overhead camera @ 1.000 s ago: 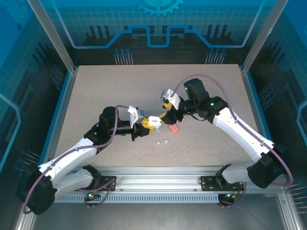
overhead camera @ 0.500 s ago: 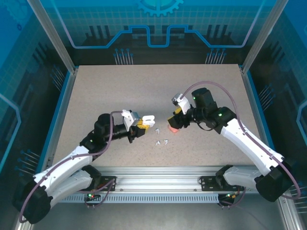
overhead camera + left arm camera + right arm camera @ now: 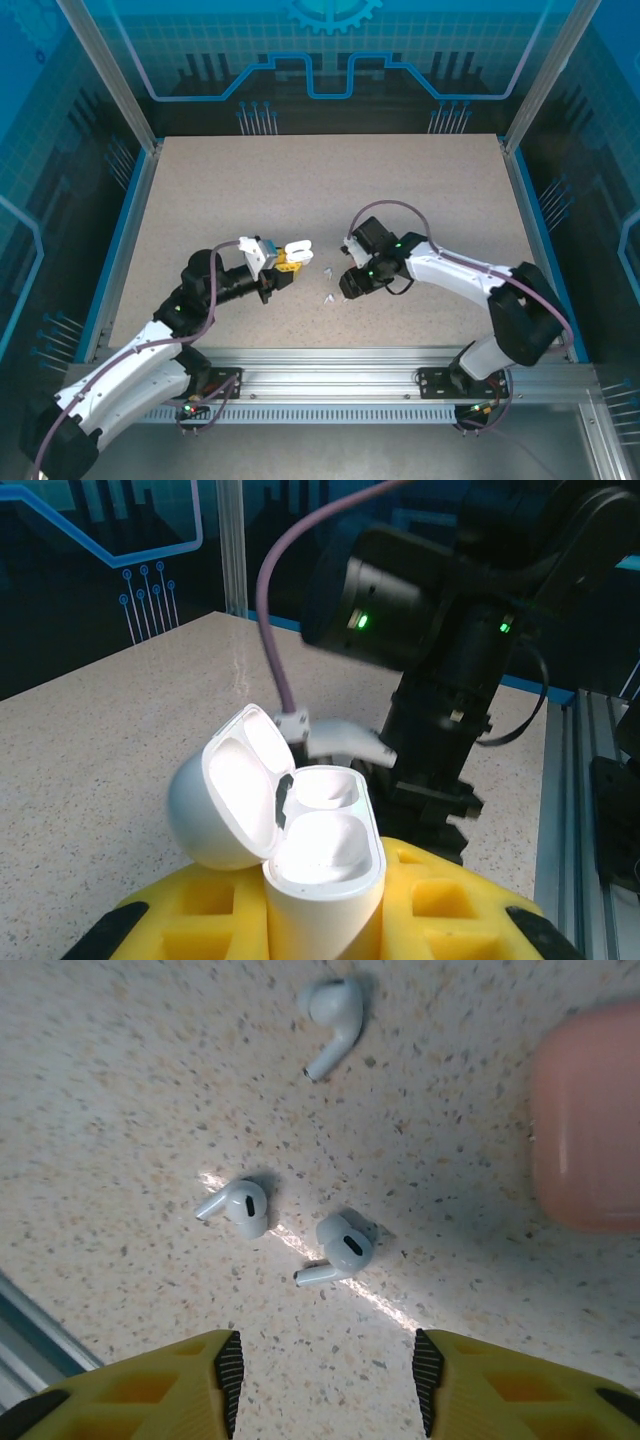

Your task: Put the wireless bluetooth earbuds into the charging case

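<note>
Speckled beige table [image 3: 300,180] inside blue-lit, circuit-patterned walls [image 3: 330,55].

This looks like a robotics laboratory cell. A speckled beige tabletop [image 3: 250,190] stands between silver aluminium frame posts [image 3: 108,80] and blue see-through panels [image 3: 460,50] printed with circuit patterns. A grey metal mounting rail [image 3: 330,366] runs along its near edge.

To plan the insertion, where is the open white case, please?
The case sits in the left gripper, left of centre in the top view, near the right gripper.
</note>
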